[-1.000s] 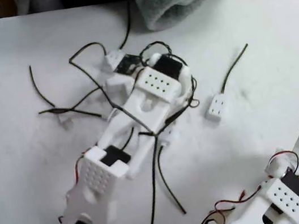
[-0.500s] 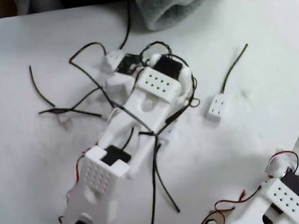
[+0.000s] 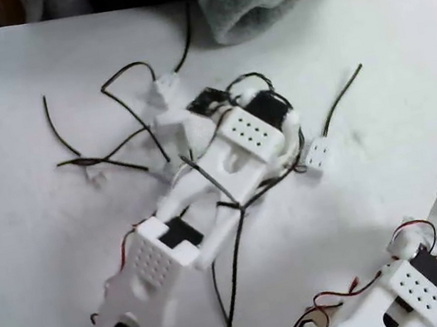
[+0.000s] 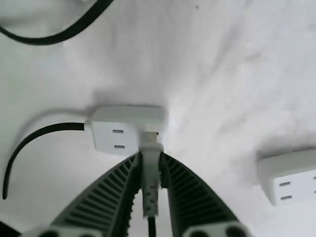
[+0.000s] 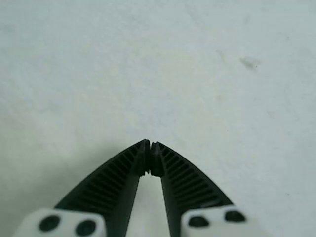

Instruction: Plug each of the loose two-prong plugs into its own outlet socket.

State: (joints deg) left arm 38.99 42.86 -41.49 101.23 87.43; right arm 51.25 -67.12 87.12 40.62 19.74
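Left arm [image 3: 225,150] swung rightward. Plug [image 4: 150,170] clamped in left jaws, tip at outlet socket [image 4: 118,129] face; prongs to be squared with slots, then pushed straight. Right jaws closed, empty.

The high view looks down over the whole table [image 3: 31,245]; both wrist views face it closely, the left one at its far middle.
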